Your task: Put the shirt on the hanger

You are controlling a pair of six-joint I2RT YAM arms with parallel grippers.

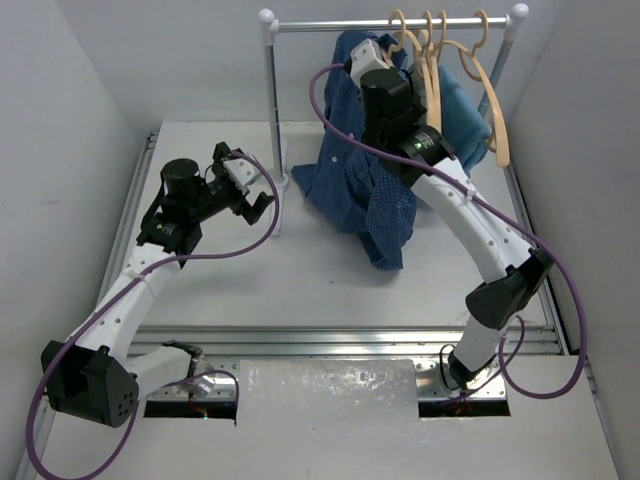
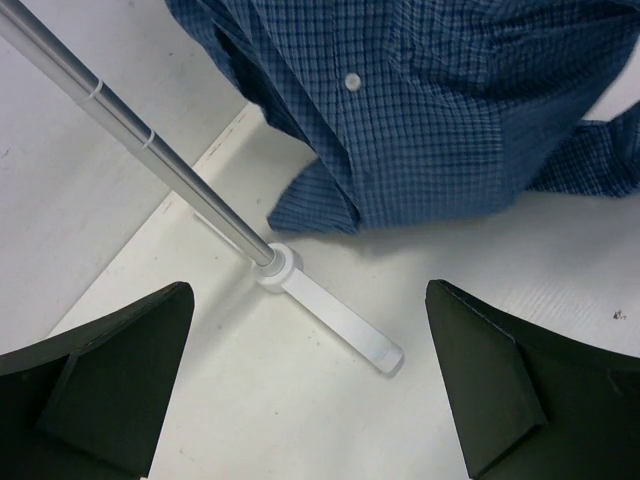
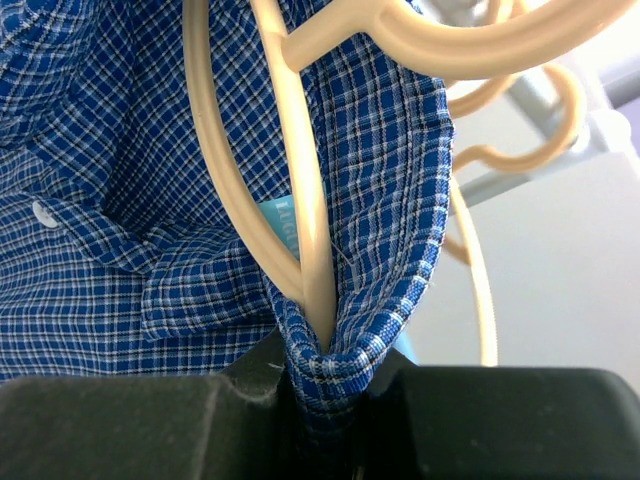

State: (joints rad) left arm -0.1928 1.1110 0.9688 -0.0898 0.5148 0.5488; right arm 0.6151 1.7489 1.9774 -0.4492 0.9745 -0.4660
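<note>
Up at the silver rail [image 1: 390,24], the raised right gripper [image 3: 325,395] pinches the dark blue checked shirt [image 3: 100,250], a pale tan wooden hanger [image 3: 300,200] just above; the left gripper [image 2: 308,288] hovers low, jaws wide.

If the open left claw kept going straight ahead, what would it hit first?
Probably the dark blue shirt, straight ahead of the left gripper. The clothes rack's white foot lies below, though depth is unclear.

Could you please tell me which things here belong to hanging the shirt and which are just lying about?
Job: shirt, hanger, clothes rail, right fingers pinching the shirt's edge.
Lying about: spare hangers, lighter blue cloth, open left fingers.
</note>
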